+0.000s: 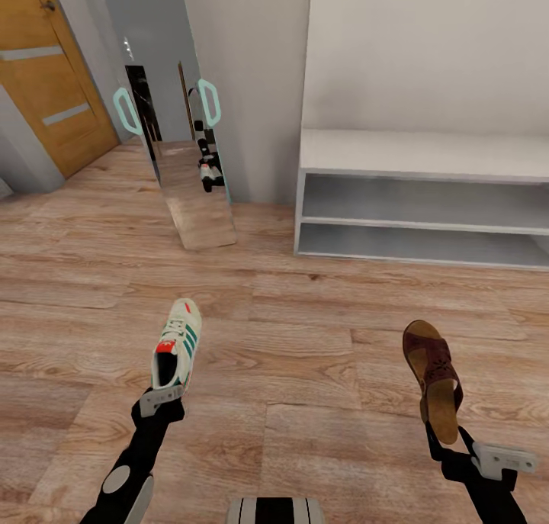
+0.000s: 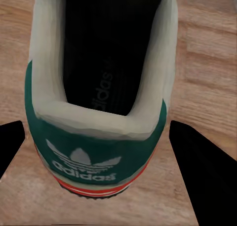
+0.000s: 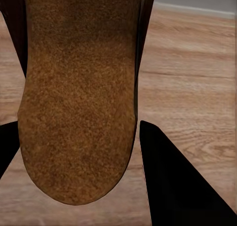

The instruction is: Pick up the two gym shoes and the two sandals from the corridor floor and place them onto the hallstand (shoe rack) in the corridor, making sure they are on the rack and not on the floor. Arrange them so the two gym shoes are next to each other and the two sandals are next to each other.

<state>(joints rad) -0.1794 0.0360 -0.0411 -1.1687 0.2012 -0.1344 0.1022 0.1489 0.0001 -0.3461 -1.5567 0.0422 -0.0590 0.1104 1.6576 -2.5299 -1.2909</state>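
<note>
In the head view my left gripper (image 1: 162, 396) is shut on the heel of a cream gym shoe (image 1: 177, 345) with green stripes, its toe pointing away from me. In the left wrist view the green heel of the gym shoe (image 2: 98, 112) sits between the black fingers (image 2: 202, 176). My right gripper (image 1: 450, 440) is shut on the heel end of a maroon sandal (image 1: 433, 371). Its tan footbed (image 3: 79, 97) lies between the dark fingers (image 3: 173, 181). The pale hallstand (image 1: 427, 154) stands ahead to the right with two open shelf levels. The wooden corridor floor (image 1: 305, 333) lies below both shoes.
A tall mirror (image 1: 187, 181) leans against the wall corner left of the hallstand. A wooden door (image 1: 46, 74) is at the far left. The top of my base (image 1: 274, 510) shows at the bottom edge.
</note>
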